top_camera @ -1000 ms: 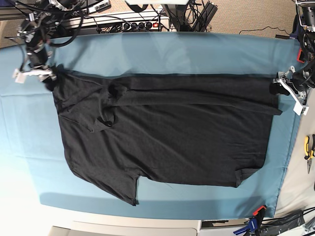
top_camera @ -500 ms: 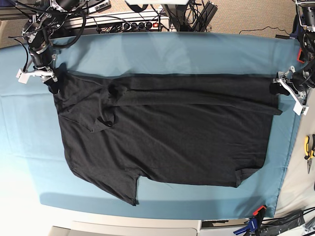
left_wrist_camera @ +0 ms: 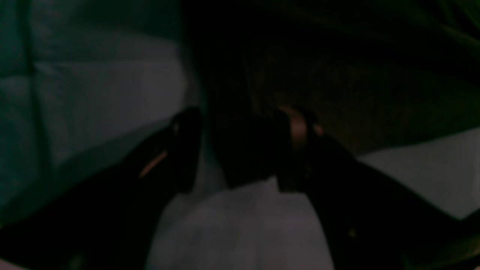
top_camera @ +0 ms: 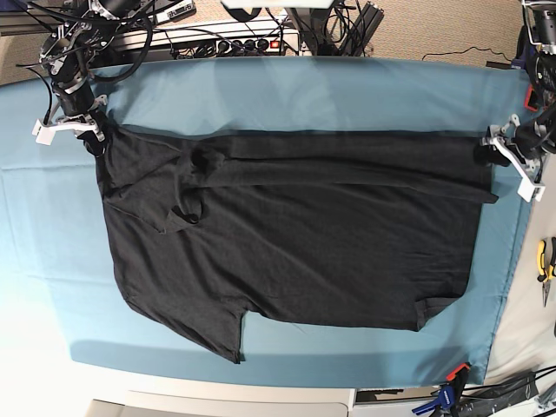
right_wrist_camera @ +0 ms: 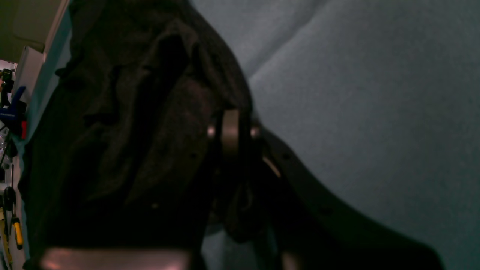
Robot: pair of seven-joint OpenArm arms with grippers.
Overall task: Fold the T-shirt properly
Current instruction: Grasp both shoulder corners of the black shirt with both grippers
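Note:
The black T-shirt lies spread on the teal cloth, plain side up, its far edge folded over in a long band. At the shirt's far-left corner my right gripper is shut on the fabric. The right wrist view shows bunched black T-shirt cloth pinched at the right gripper. On the far right, my left gripper sits at the shirt's other far corner. In the dark left wrist view the left gripper stands open, with a tongue of T-shirt fabric between the fingers.
Cables and a power strip run behind the cloth's far edge. Yellow-handled pliers lie off the cloth at the right. A blue and orange clamp grips the cloth's near right corner.
My right gripper has shifted slightly toward the far edge and closed on the shirt's far-left corner. The left gripper and the rest of the shirt have not moved.

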